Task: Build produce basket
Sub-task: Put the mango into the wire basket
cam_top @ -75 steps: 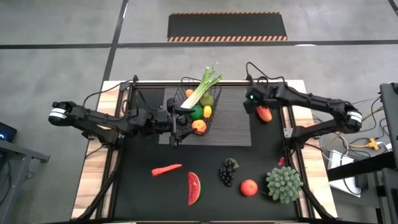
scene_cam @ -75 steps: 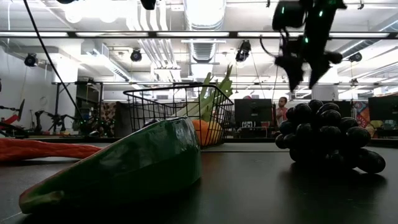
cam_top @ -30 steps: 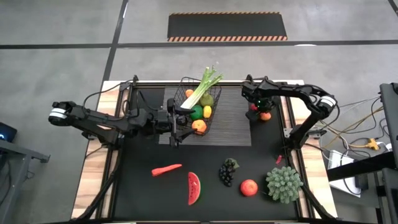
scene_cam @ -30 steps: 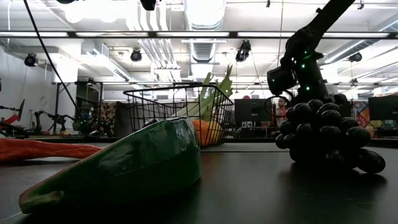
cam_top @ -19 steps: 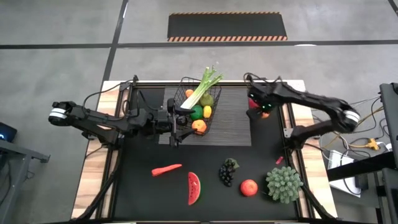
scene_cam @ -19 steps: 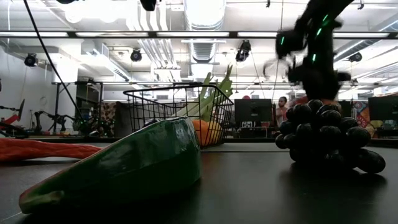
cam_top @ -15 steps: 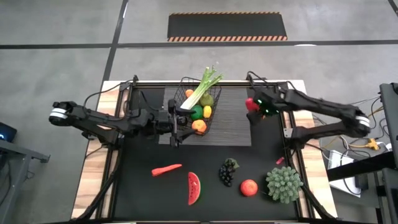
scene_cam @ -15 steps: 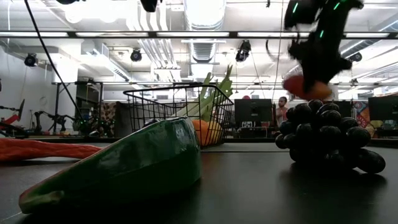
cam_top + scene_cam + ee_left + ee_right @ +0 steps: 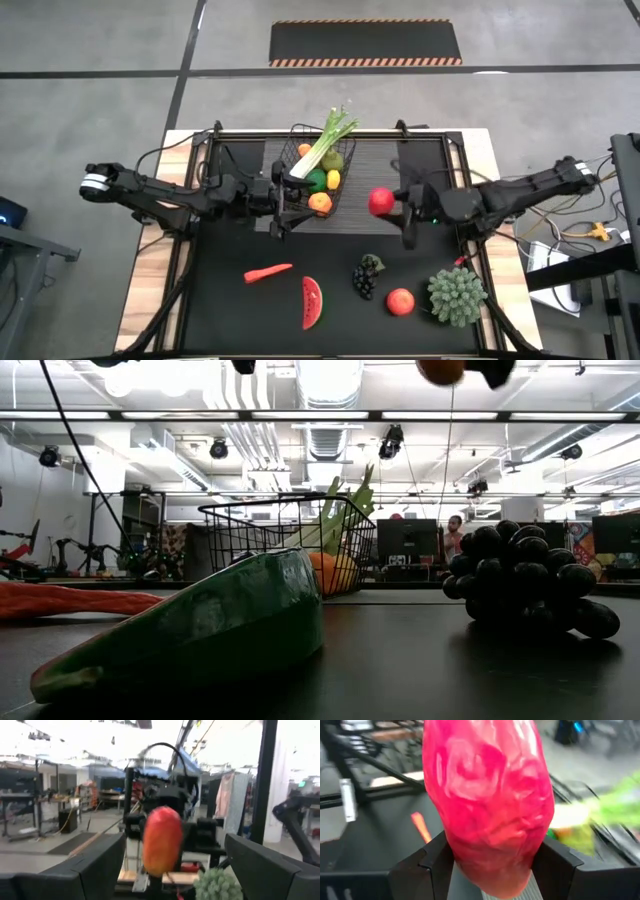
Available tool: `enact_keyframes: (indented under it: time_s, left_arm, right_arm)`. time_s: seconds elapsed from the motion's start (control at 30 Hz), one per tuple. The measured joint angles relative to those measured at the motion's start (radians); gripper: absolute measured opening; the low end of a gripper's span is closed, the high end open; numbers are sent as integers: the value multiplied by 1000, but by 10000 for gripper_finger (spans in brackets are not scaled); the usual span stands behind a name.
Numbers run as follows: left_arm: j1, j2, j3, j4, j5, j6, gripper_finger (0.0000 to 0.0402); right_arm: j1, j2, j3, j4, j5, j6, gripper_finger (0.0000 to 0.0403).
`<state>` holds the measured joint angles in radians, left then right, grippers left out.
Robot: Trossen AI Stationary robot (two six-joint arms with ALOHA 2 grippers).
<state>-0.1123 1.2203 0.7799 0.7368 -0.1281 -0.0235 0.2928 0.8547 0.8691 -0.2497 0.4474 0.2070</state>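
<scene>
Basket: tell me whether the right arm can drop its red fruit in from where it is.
No: the right gripper holds the red fruit raised beside the basket, whose top is open apart from the leek.

Place: a robotics lab or workshop in a large industrial hall.
Ceiling: bare ducts (image 9: pixel 325 435), pipes and strip lights hang open overhead in the low view.
Floor: grey concrete (image 9: pixel 100 40) with dark seams surrounds the rig; a black mat with hazard-striped edges (image 9: pixel 365 43) lies at 12 o'clock from the surface.
Surface: a wooden-edged top (image 9: pixel 150 260) carries a black frame and two robot arms, with loose cables (image 9: pixel 585 215) trailing at 3 o'clock.
Room behind: monitors (image 9: pixel 406 540), racks and benches (image 9: pixel 140 525) line the far side; a person (image 9: pixel 456 532) shows small in the distance.
Left wrist view: more benches (image 9: pixel 30 807) and hanging cloth (image 9: pixel 230 795) stand in the hall.
</scene>
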Motion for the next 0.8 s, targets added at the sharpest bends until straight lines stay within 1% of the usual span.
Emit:
enact_keyframes:
  time_s: [0.17,0.33,0.37,0.43,0.6,0.67,0.8]
  left_arm:
    - [-3,42,7,89,71,0,325]
    - [-11,111,7,171,82,-24,325]
    - [-12,125,7,183,82,-24,325]
    - [-13,156,12,195,82,-25,325]
    - [-14,246,51,248,85,-42,325]
    - [-14,281,79,258,112,-42,325]
    - [-15,342,133,256,197,-26,325]
  right_arm:
    - [41,93,-33,247,-6,-146,207]
    - [41,198,-38,394,-87,-197,207]
    - [41,212,-38,413,-89,-201,207]
    - [41,238,-38,447,-90,-206,207]
    - [41,267,-38,463,-88,-204,207]
    - [39,263,-38,466,-88,-196,207]
    - [36,254,-38,464,-85,-181,207]
